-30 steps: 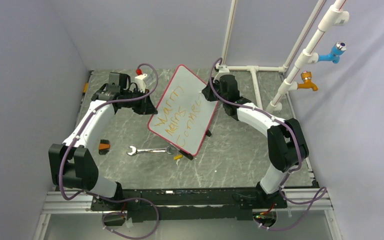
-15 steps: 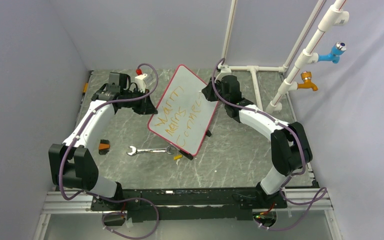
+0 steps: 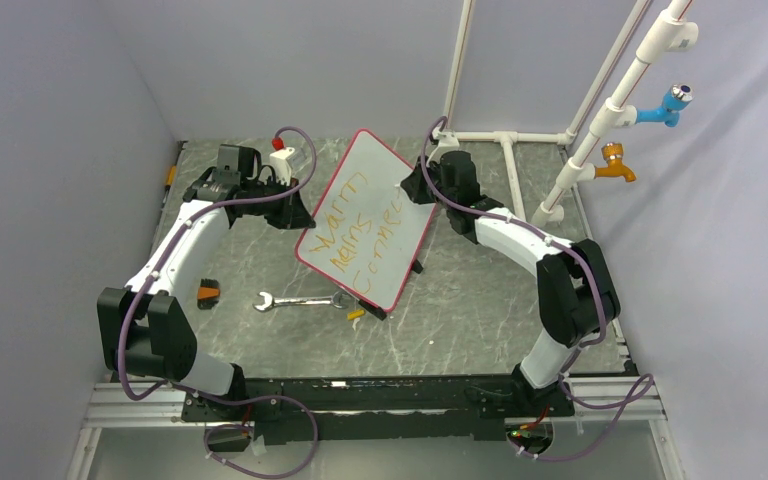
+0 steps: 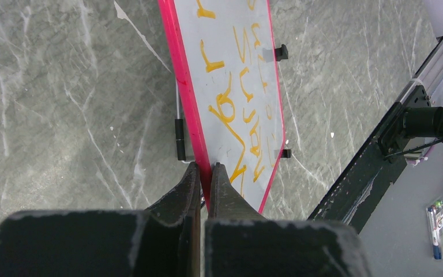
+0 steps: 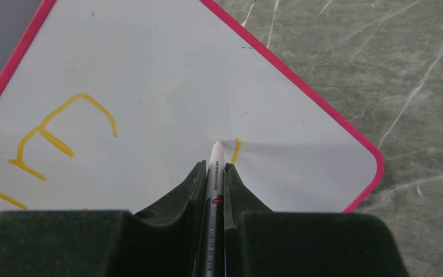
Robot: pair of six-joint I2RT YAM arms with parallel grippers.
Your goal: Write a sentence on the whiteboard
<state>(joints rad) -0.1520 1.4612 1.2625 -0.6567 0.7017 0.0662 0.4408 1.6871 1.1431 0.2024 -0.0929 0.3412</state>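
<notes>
Leftward, the left gripper (image 4: 203,168) pinches the whiteboard (image 3: 365,215) by its pink rim, mid-table (image 3: 250,255). The right gripper (image 5: 212,167) clamps a marker (image 5: 215,157), tip touching the board beside a yellow stroke (image 5: 236,151). Writing looks underway; the next letter needs steady pressure.

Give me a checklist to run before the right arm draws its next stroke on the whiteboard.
1. Left gripper clamped on the pink rim of the whiteboard: ok.
2. Right gripper shut on the marker: ok.
3. Marker tip on the board surface, beside a short yellow stroke: ok.
4. Blank board around the tip: ok, though the rounded corner lies just beyond it.
5. Board's lower edge resting on the table: cannot tell.
6. Wrench lying apart from both grippers: ok.
</notes>
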